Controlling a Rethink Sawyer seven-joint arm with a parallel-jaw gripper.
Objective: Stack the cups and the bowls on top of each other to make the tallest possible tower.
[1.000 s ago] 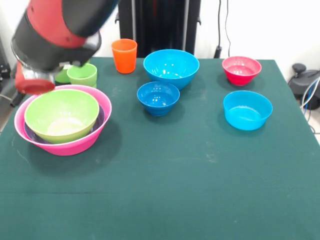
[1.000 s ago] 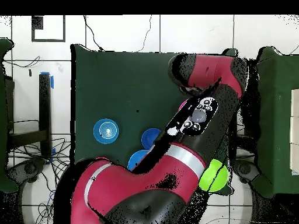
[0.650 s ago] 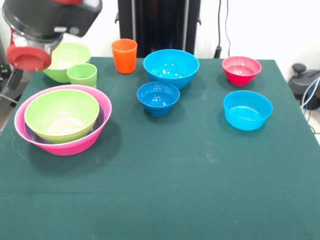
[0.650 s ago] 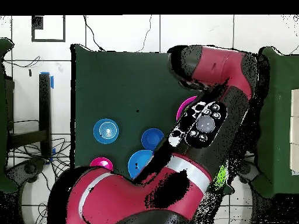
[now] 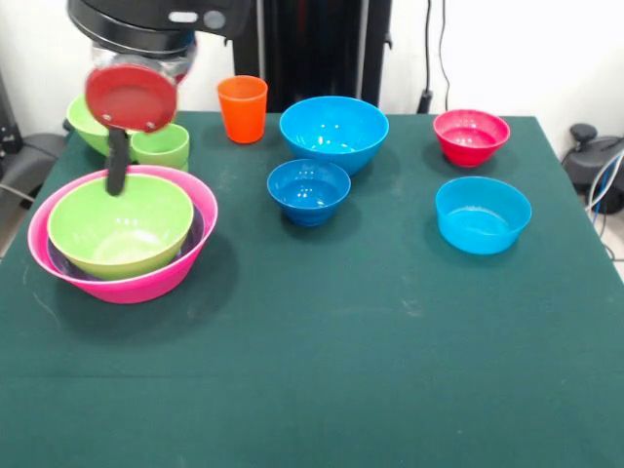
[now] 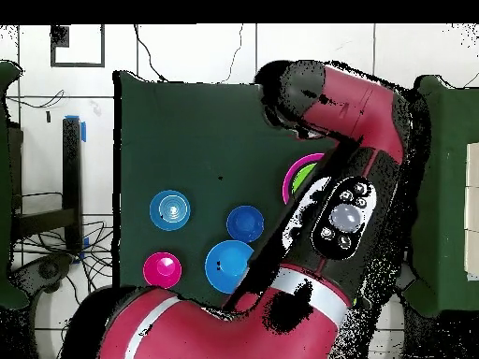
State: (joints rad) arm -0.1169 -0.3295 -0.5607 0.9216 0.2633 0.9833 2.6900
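The tower is a wide pink bowl (image 5: pixel 146 286) at the left, holding a purple bowl (image 5: pixel 198 230) and a lime green bowl (image 5: pixel 120 226) nested inside. My gripper (image 5: pixel 117 168) hangs just above that lime bowl's back rim, under the arm's red disc (image 5: pixel 130 96). Behind it stand a light green cup (image 5: pixel 162 146) and a second lime bowl (image 5: pixel 86 121), partly hidden by the arm. An orange cup (image 5: pixel 242 109) stands at the back. In the overhead view the arm (image 6: pixel 327 234) covers all but an edge of the pink bowl (image 6: pixel 301 171).
A large blue bowl (image 5: pixel 333 132) and a small dark blue bowl (image 5: pixel 308 190) sit mid-table. To the right are a red bowl (image 5: pixel 471 136) and a light blue bowl (image 5: pixel 483 214). The overhead view shows these as large blue bowl (image 6: pixel 227 264), dark blue bowl (image 6: pixel 244 223), red bowl (image 6: pixel 161 269) and light blue bowl (image 6: pixel 169 209).
The arm has swung up and to the right in the front view, and the gripper now hangs over the nested lime bowl. The bowls and cups have not moved.
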